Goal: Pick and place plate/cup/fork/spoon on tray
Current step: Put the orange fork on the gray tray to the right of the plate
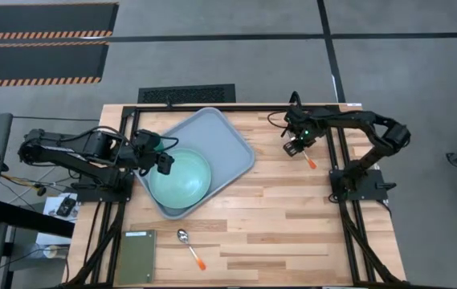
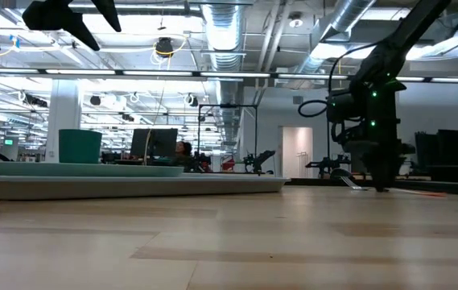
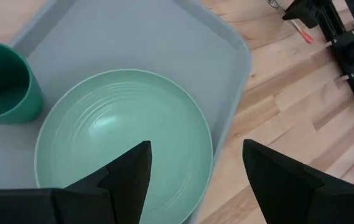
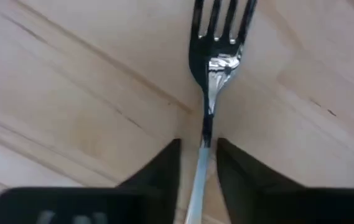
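The right gripper (image 1: 295, 147) is sitting low over the table (image 1: 292, 217) at about two o'clock from the table's centre, its fingers (image 4: 164, 163) closing on either side of the fork (image 4: 211, 81) but not yet touching the thin metal stem between them. The fork is lying flat on the wood, its long axis running roughly from ten o'clock to four o'clock in the high view, with the orange handle end (image 1: 311, 163) trailing toward four o'clock and the tines pointing away from the wrist camera. The left gripper (image 1: 164, 162) is hovering over the tray (image 1: 228, 136), jaws standing wide apart with nothing between them, directly above the plate (image 1: 181, 178). The plate is resting inside the tray toward its seven o'clock end, and the cup (image 3: 2, 84) is standing upright on the tray just beside the plate. The spoon (image 1: 189, 246) is lying on the bare table at six o'clock, well apart from the tray, bowl pointing toward eleven o'clock and orange end toward five o'clock. A dark olive-green flat rectangle (image 1: 135, 257) is lying near the table's seven o'clock corner.
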`<control>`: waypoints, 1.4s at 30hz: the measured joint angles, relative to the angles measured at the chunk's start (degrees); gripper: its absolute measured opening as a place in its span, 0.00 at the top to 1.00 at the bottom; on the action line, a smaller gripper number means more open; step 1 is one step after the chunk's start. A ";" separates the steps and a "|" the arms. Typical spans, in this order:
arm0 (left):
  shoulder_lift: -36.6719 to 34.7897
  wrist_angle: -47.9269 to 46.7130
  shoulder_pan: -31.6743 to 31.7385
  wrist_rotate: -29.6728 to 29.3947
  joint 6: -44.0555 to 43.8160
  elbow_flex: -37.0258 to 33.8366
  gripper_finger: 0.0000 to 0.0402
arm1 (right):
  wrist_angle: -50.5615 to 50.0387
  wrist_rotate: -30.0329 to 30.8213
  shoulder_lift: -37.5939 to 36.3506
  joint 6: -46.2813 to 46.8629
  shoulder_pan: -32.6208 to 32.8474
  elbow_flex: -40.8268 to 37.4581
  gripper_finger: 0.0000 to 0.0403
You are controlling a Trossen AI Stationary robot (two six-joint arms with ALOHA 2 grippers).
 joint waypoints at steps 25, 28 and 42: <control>0.00 -0.08 0.00 -1.66 0.66 0.00 0.41 | -0.92 -4.55 -16.63 24.42 10.36 -0.17 0.99; 0.00 -0.09 0.00 -1.84 0.89 0.00 0.41 | 1.90 -6.12 -18.72 31.68 15.83 0.07 0.99; 0.00 -0.58 0.00 -2.01 2.78 0.00 0.41 | 8.03 -3.94 -5.94 42.97 37.72 15.64 1.00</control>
